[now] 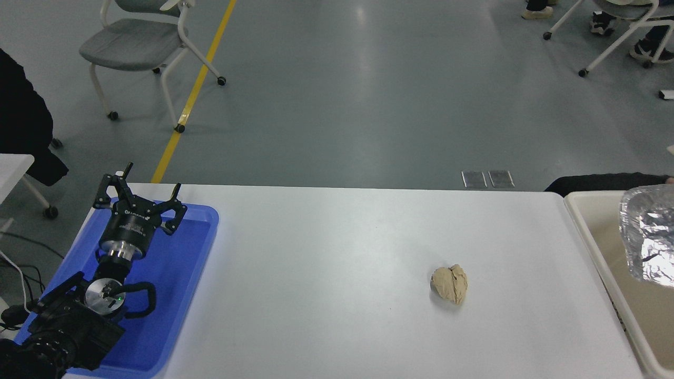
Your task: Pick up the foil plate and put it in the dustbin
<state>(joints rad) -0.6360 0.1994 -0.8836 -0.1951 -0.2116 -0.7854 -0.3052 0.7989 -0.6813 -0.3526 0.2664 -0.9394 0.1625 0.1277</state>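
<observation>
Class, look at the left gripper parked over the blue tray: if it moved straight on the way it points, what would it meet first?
Probably nothing on the table: the left gripper, open, points past the blue tray's far rim and the table edge toward floor. Depth is unclear.

Left gripper [138, 202] over a tray [174, 295] at lower left; paper ball [449, 284] right of centre; foil plate [648, 239] held above the dustbin [595, 247], right edge.
</observation>
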